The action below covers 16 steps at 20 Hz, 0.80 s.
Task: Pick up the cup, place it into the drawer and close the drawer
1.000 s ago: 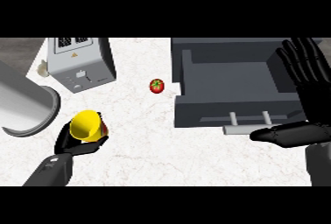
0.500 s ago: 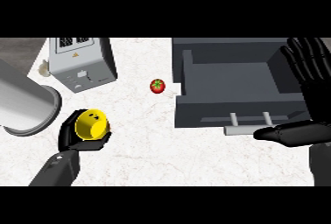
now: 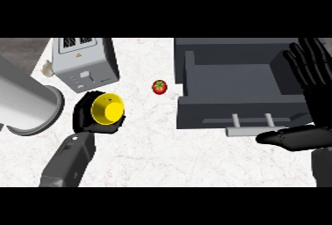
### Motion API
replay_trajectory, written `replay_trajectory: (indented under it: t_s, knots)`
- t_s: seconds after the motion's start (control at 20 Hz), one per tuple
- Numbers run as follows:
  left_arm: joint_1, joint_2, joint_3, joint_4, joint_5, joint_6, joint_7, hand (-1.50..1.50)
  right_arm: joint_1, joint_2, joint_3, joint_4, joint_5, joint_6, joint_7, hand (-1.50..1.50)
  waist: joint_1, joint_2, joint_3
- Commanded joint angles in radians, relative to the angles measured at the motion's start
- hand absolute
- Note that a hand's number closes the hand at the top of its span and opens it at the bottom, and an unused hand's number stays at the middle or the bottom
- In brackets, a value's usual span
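While a grey cylinder (image 3: 26, 103) lies at the far left of the white counter (image 3: 162, 154), the left hand (image 3: 88, 115) has its fingers curled round the yellow cup (image 3: 107, 109), just below the toaster (image 3: 86, 61) and well apart from the drawer. A small tomato (image 3: 159, 87) sits between them (near the drawer's left wall). Farther right the dark drawer (image 3: 240, 94) stands open, and the right hand (image 3: 311, 66) shows at its right edge, fingers straight and upright, grasping nothing.
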Motion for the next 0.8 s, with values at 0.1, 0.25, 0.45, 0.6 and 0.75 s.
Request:
replay_trajectory:
  t_s: [0.1,0.25,0.45,0.6,0.75]
  knots:
    - [-0.107,-0.050,-0.057,-0.139,0.002,-0.024,0.076,1.50,0.062,0.011,0.010,-0.035,0.021,0.000,-0.017,-1.50,0.014,-0.008,0.002]
    - [-0.164,-0.069,-0.092,-0.227,-0.001,0.001,0.196,1.50,-0.036,-0.014,-0.030,0.024,-0.008,-0.008,0.017,-1.50,0.024,-0.008,0.002]
    - [-0.224,-0.111,-0.139,-0.348,0.007,0.012,0.375,1.50,0.047,-0.017,-0.024,-0.014,0.004,0.012,-0.006,-1.50,0.021,-0.011,0.003]
    - [-0.293,-0.117,-0.175,-0.462,0.022,0.064,0.520,1.50,0.020,0.006,-0.026,0.048,0.034,-0.019,-0.043,-1.50,0.035,-0.012,0.003]
    - [-0.399,-0.118,-0.236,-0.435,0.048,0.167,0.600,1.50,0.011,-0.006,-0.013,-0.005,0.022,-0.010,0.002,-1.50,0.007,-0.006,0.002]
